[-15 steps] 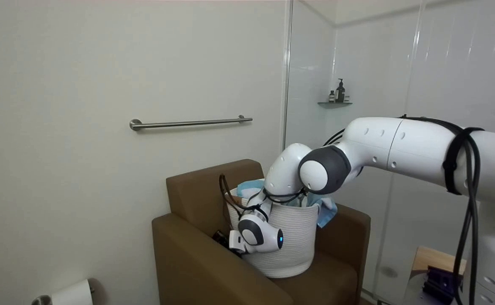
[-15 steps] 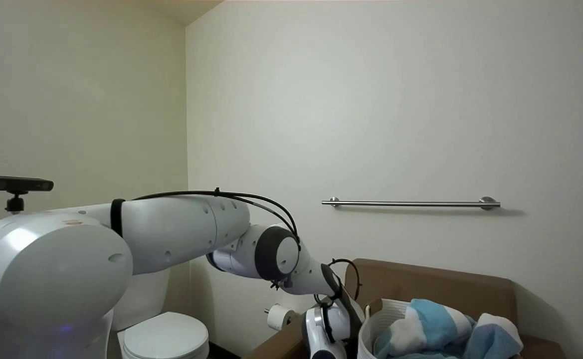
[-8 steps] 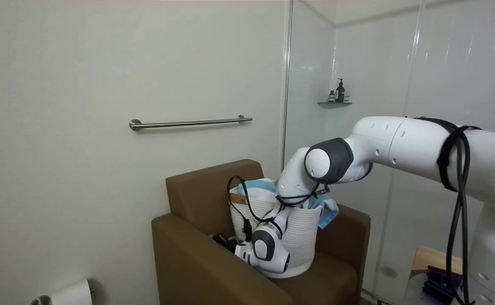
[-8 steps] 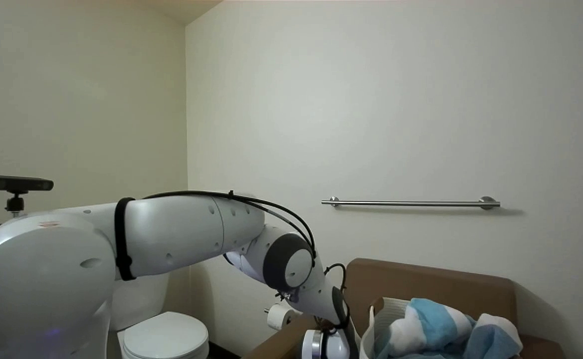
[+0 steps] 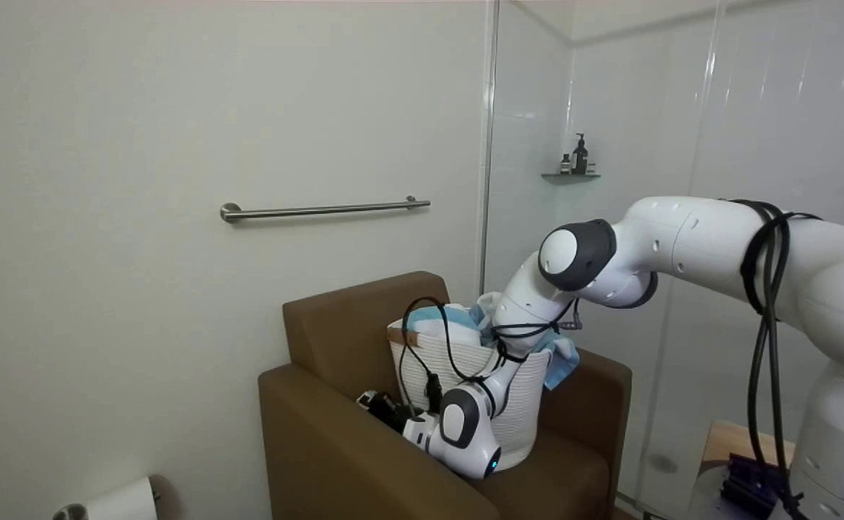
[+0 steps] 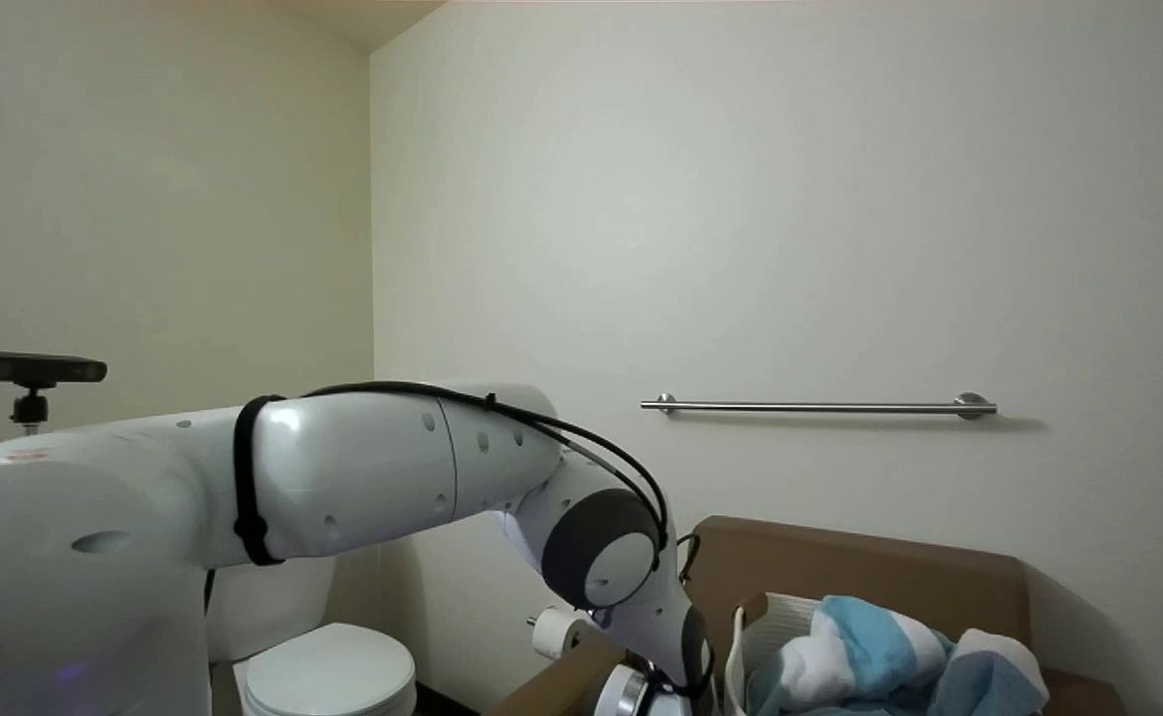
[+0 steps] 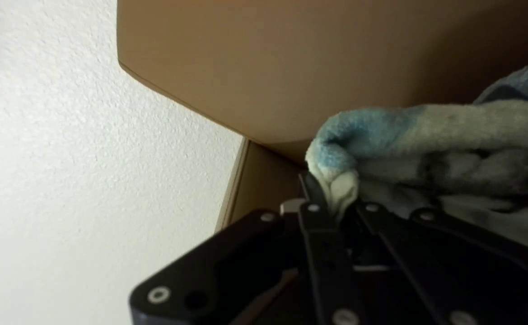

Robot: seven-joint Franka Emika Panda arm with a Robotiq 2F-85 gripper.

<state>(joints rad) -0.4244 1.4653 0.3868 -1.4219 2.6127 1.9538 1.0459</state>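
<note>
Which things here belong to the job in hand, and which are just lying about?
Job, by the look of it:
tool, shut on blue-and-white towel
white basket, holding striped towels
brown armchair, under the basket

Seemingly just about:
toilet
paper roll
shelf bottles

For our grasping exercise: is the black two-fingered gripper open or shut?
Shut: in the wrist view, the gripper pinches a fold of blue-and-white plush cloth.
</note>
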